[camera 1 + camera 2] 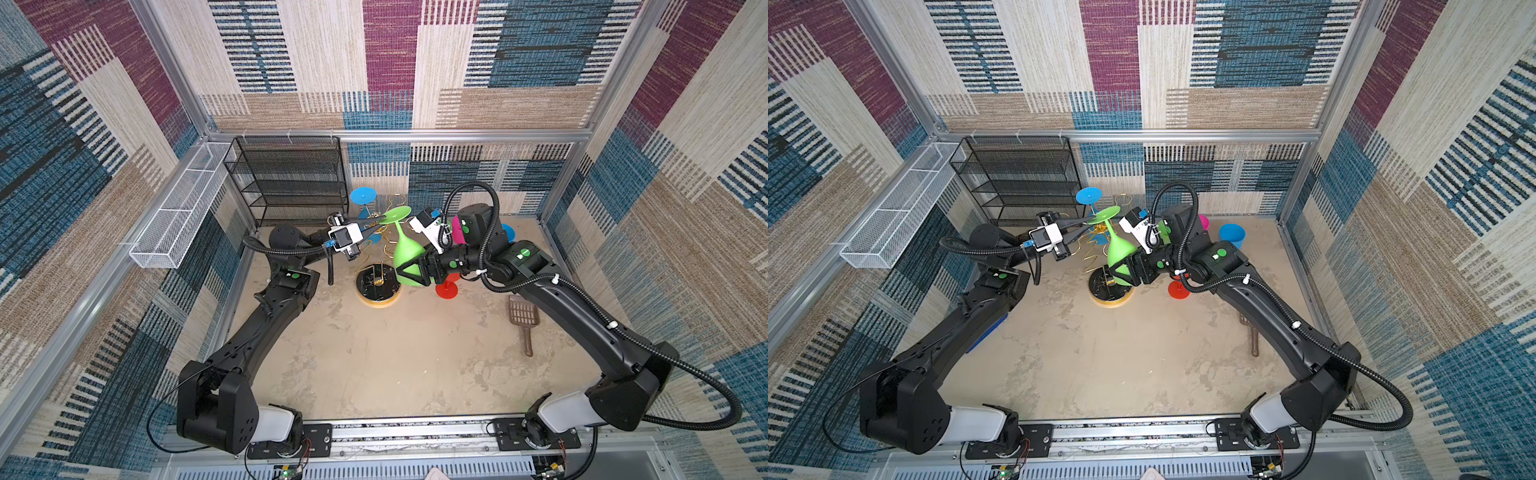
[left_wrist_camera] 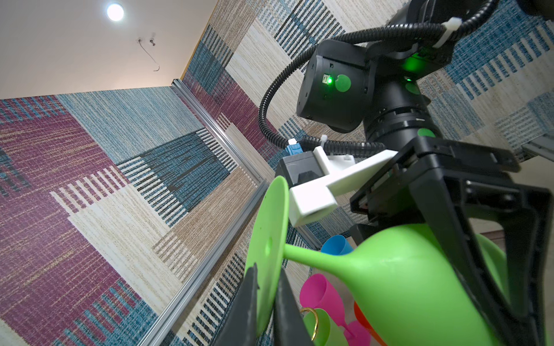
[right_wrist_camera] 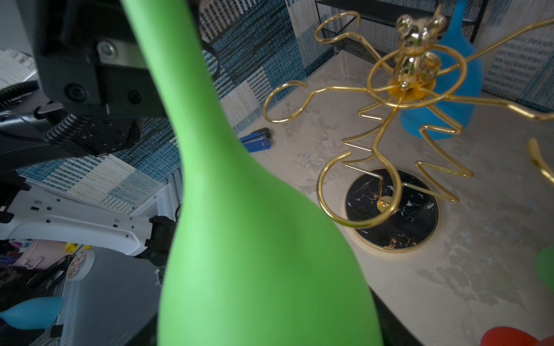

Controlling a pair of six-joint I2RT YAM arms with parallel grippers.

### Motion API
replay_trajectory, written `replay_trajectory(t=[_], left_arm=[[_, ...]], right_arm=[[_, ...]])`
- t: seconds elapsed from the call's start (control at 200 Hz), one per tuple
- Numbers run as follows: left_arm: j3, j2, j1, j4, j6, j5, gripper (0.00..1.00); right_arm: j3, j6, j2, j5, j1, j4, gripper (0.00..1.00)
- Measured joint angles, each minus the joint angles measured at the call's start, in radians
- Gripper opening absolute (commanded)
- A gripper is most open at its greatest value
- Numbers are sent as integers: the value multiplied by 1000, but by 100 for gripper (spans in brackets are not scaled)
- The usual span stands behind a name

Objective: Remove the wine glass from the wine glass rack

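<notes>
Green wine glass (image 1: 405, 253) held tilted with its foot up, apart from the gold wine glass rack (image 1: 378, 286) and just beside it, near the table's (image 1: 395, 365) back edge, right gripper (image 1: 400, 274) clasping the bowl, left gripper (image 2: 267, 281) pinching the foot disc's rim.

The wine glass rack (image 1: 374, 291) is set toward the back middle of the tabletop (image 1: 374, 365). Just to its right the wine glass (image 1: 405, 249) is held foot-up and tilted, the foot clamped in the left gripper (image 1: 377, 222) and the bowl in the right gripper (image 1: 405, 272). A mesh shelf unit (image 1: 291, 178) is placed behind the rack to the left. A scoop (image 1: 524, 318) is laid at the right.
</notes>
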Motion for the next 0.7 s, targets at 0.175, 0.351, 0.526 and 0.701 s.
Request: replay_trajectory(t=[0.175, 0.351, 0.526, 0.701], left_arm=[[-8, -13, 0, -10, -10, -26, 0], [-53, -55, 0, -31, -57, -78, 0], [-72, -129, -2, -133, -163, -201, 0], [-84, -218, -2, -298, -261, -351, 0]], right_arm=[[-13, 8, -27, -6, 0, 42, 99], [-50, 34, -100, 32, -14, 109, 99], [-99, 68, -214, 83, -63, 208, 99], [-179, 96, -336, 122, -124, 307, 87]])
